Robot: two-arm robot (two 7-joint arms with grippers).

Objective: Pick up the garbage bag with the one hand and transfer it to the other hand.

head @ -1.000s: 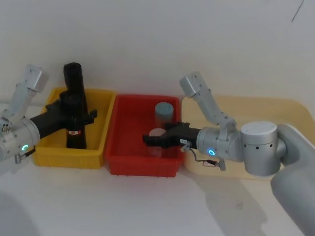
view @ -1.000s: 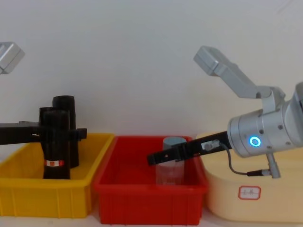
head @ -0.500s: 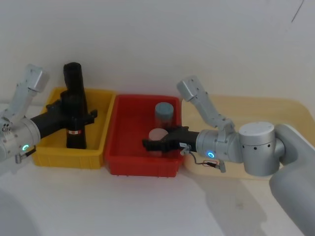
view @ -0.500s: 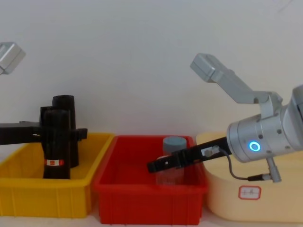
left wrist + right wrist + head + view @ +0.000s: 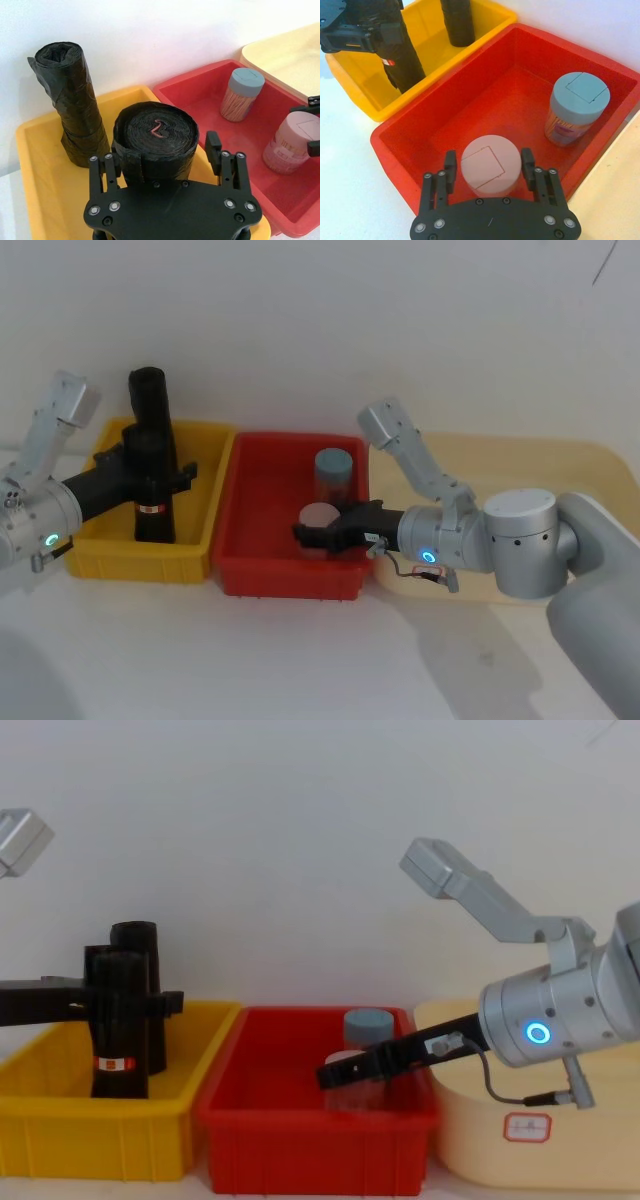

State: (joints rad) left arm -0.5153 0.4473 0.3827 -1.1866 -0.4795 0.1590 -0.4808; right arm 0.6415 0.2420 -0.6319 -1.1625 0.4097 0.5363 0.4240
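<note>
1. White wall [image 5: 320, 320] behind, white table [image 5: 250, 660] below. On it a yellow bin [image 5: 140, 562], a red bin [image 5: 285, 575] and a cream tray [image 5: 560, 455] stand in a row from left to right.
2. The garbage bag [image 5: 154, 525] stands upright in the yellow bin with its base on the bin floor. Its red-and-white label band sits low on the roll.
3. A plain black roll [image 5: 149, 395] stands upright just behind it, nearer the wall.
4. The left gripper [image 5: 165, 468] (green ring) reaches in from the left. Its fingers [image 5: 214, 150] are open on either side of the garbage bag, above the label.
5. The red bin holds a blue-lidded jar [image 5: 334, 462] at the back and a pink-lidded jar [image 5: 320, 513] nearer the front.
6. The right gripper [image 5: 489, 159] (blue ring) reaches in over the red bin. Its fingers are spread to either side of the pink-lidded jar with slim gaps, not pinching it.
</note>
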